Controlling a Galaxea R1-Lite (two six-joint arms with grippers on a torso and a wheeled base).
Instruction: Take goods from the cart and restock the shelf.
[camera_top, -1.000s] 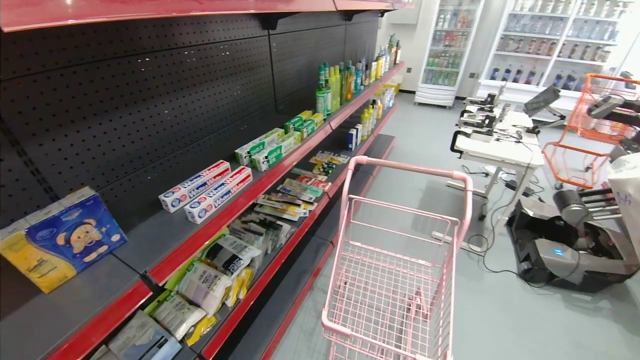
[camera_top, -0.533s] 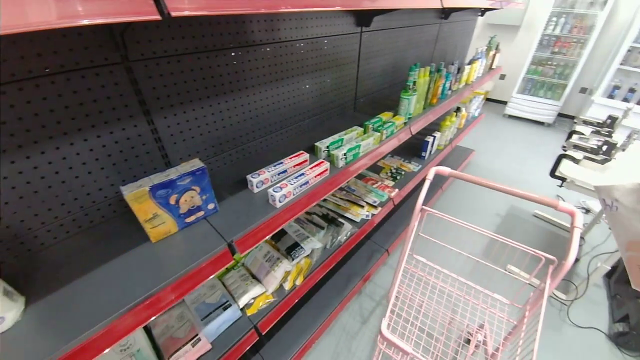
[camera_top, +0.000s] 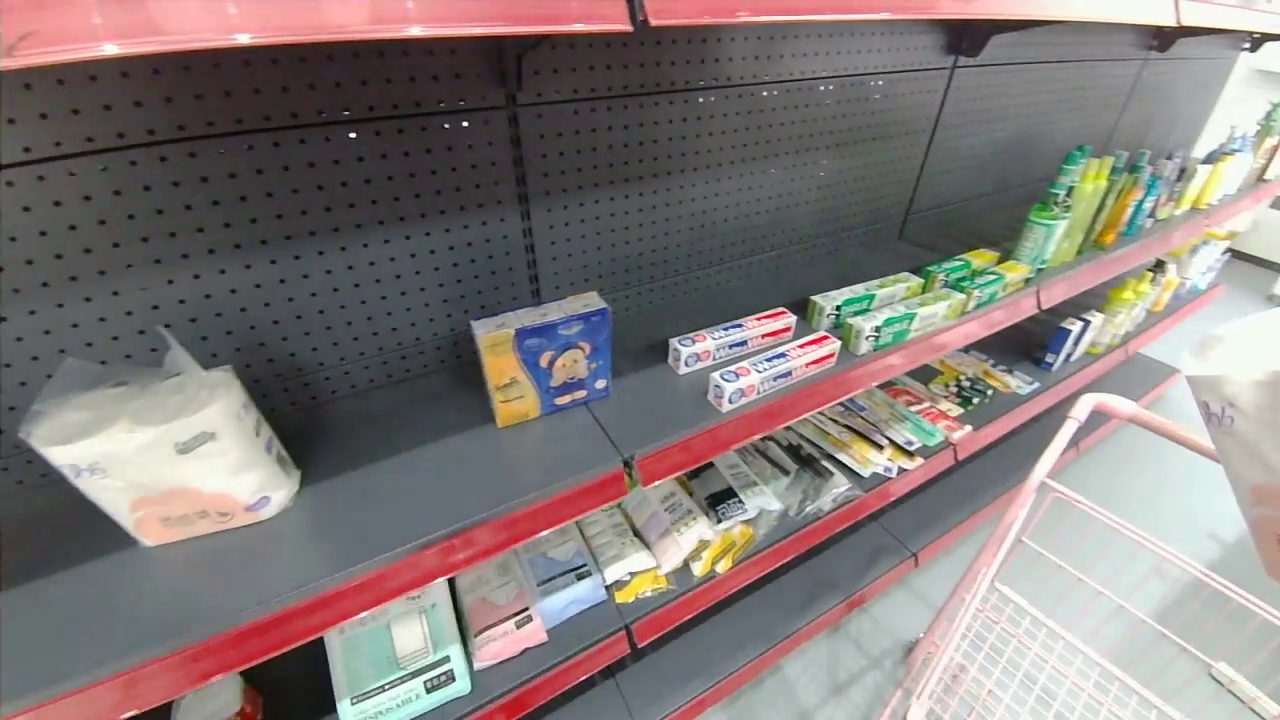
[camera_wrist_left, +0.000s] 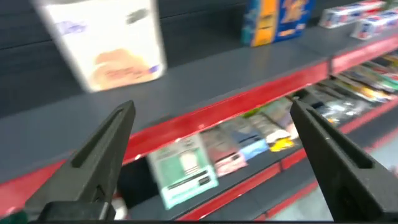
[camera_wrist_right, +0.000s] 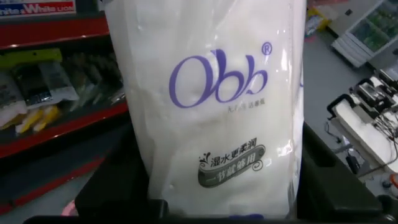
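Note:
In the right wrist view, my right gripper is shut on a white plastic-wrapped pack of paper rolls, held upright. The same pack shows at the right edge of the head view, above the pink cart. My left gripper is open with nothing between its fingers, in front of the grey shelf. On that shelf stands a similar white roll pack at the left, with a blue and yellow tissue box to its right.
Toothpaste boxes and green boxes lie further right on the shelf, then bottles. The lower shelf holds several packets. A free stretch of shelf lies between the roll pack and the tissue box.
The head camera has swung left, so the whole picture has shifted right. The roll pack on the shelf has come into view and the cart has slid to the corner. The held pack stays at the right edge.

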